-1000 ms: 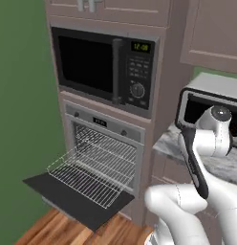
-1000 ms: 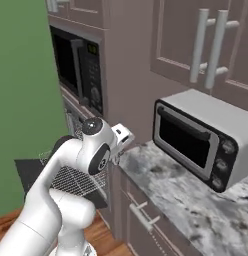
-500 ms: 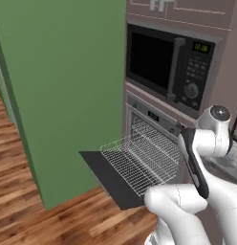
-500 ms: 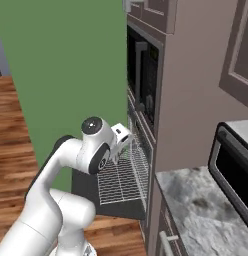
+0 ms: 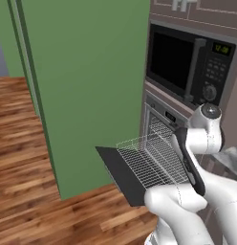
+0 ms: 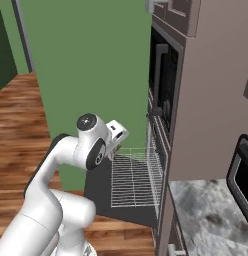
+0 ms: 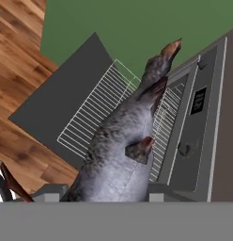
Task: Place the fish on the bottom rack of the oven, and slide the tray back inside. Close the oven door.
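The oven door (image 5: 121,176) hangs fully open, a flat dark panel lying level above the wood floor (image 5: 39,201). The bottom rack (image 5: 151,162) is drawn out over it, its bars bare. The oven (image 5: 161,125) sits below a black microwave (image 5: 189,67). A green wall (image 5: 87,81) stands at left. The white arm (image 5: 197,158) crosses the rack's right side.

mottled grey fish (image 7: 119,155), reddish-brown fins; silver wire bottom rack (image 5: 151,160); black oven door (image 5: 121,173); green wall (image 5: 87,81).
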